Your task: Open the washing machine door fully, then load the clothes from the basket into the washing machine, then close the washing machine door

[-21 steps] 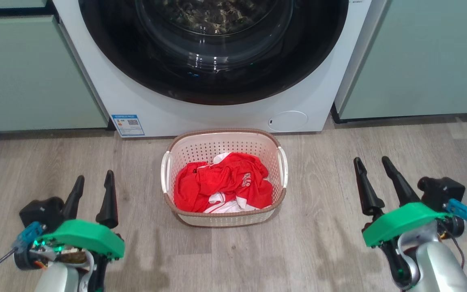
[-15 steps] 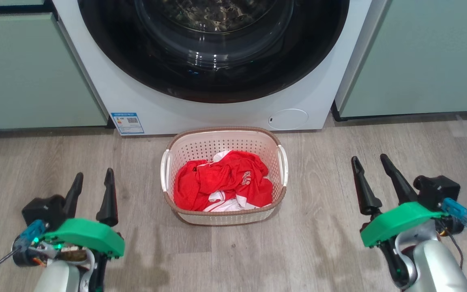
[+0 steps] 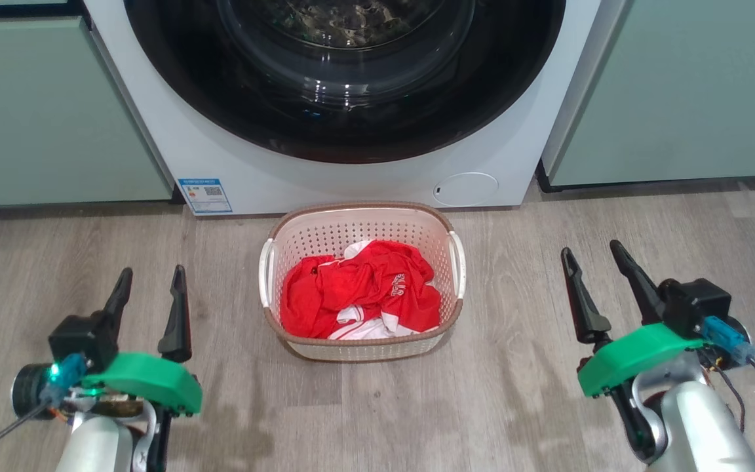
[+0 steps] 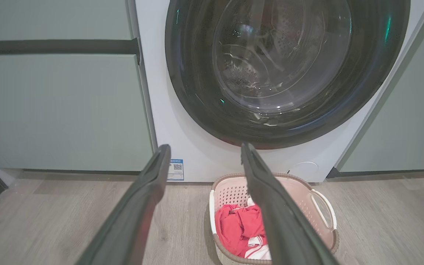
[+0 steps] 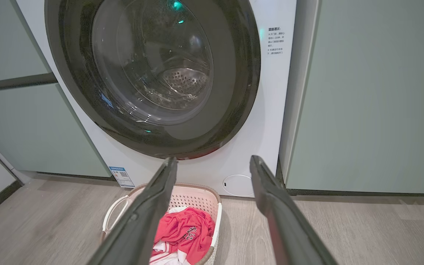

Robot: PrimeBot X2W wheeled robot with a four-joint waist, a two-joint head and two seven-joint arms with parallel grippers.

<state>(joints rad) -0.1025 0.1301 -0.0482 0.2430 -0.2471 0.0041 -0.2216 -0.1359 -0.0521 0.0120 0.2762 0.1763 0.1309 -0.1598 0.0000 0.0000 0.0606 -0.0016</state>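
Washing machine door (image 3: 345, 72) looks shut, left gripper (image 3: 154, 271) and right gripper (image 3: 590, 249) are both spread and empty, so its rim should probably be hooked and swung wide, with the basket (image 3: 361, 210) kept clear

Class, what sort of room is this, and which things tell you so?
Probably a home laundry area: a washing machine set between green cabinets, and a basket of red clothes on the floor.

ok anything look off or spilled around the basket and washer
Nothing stands out. The basket sits upright before the washing machine, clothes all inside it. The door is shut; left gripper and right gripper are open, touching nothing.
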